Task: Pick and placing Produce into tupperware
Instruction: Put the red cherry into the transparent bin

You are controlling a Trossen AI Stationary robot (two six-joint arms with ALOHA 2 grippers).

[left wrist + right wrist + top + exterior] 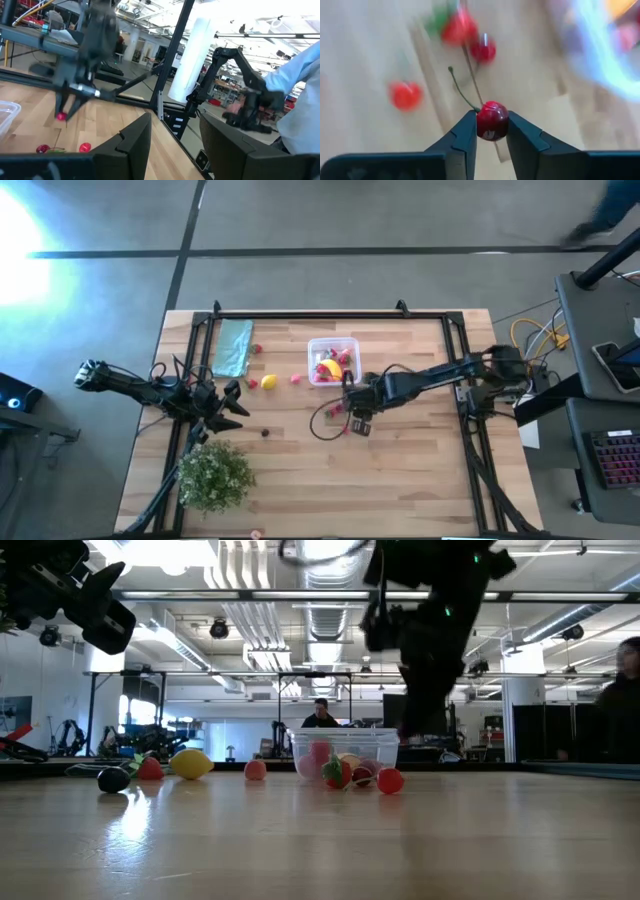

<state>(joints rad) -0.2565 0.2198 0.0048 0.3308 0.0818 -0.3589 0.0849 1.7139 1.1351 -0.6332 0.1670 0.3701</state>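
Holding a dark red cherry between its two fingers, our right gripper hangs above the counter, just in front of the tupperware. In the right wrist view the fingers press the cherry from both sides, its green stem curving away from them, and three more red pieces lie blurred on the wood beyond.

From overhead we see the clear tupperware near the far middle of the counter, already carrying several red and yellow pieces. A lemon and small pink and red pieces lie between the tupperware and the teal cloth, and one dark piece sits alone nearer the front. Our left gripper hovers by the counter's left side, just behind the green leafy bush; its fingers stand parted and carry nothing.

The low view adds what the overhead one cannot: the right arm is raised clear of the wood, with a red piece resting on the counter beside the tupperware, and the dark piece, a strawberry and the lemon lined up to one side. A person is visible in the room behind. In the left wrist view we catch the right arm side-on, a red piece at its fingertips, well above two red pieces on the wood.
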